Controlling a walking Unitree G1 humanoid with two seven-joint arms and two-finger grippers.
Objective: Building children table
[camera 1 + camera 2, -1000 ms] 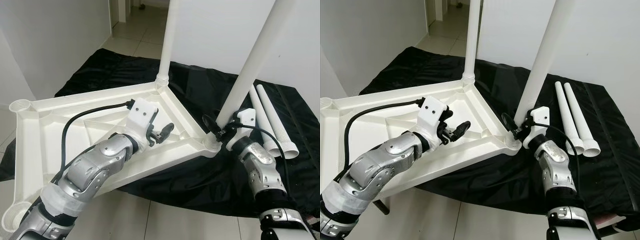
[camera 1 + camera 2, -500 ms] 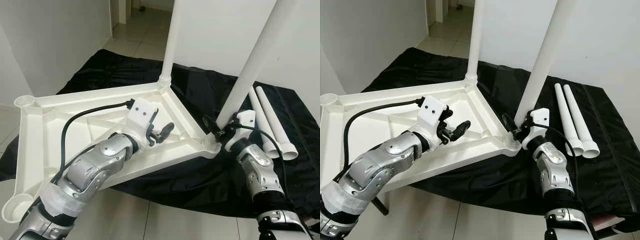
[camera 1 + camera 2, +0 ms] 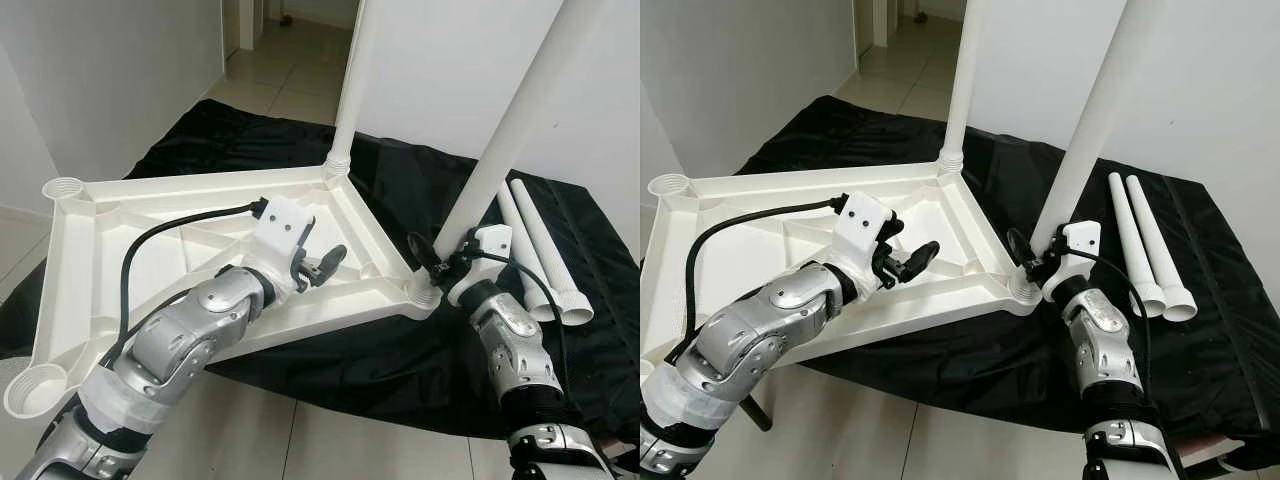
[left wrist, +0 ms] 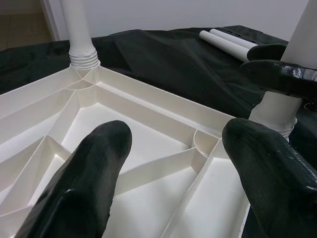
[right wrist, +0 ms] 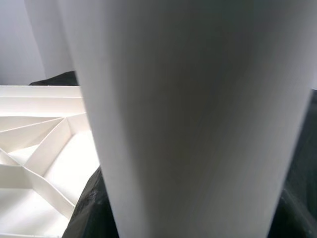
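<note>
The white table top (image 3: 110, 235) lies upside down on a black cloth, ribs facing up. One white leg (image 3: 352, 90) stands screwed into its far corner. A second leg (image 3: 500, 140) stands in the right corner socket. My right gripper (image 3: 441, 262) is shut on this second leg just above the socket; the leg's white surface (image 5: 188, 119) is right against the wrist camera. My left gripper (image 3: 322, 266) hovers open over the ribbed underside near the middle, its black fingers (image 4: 94, 168) spread with nothing between them.
Two spare white legs (image 3: 538, 250) lie side by side on the black cloth (image 3: 400, 360) at the right. Empty leg sockets sit at the left corner (image 3: 65, 188) and the near-left corner (image 3: 28, 388). White walls stand behind, and tiled floor lies below the front edge.
The table top's left side has swung away from me, pivoting about the right corner. Both standing legs lean more to the right. The grippers keep their places on and over it.
</note>
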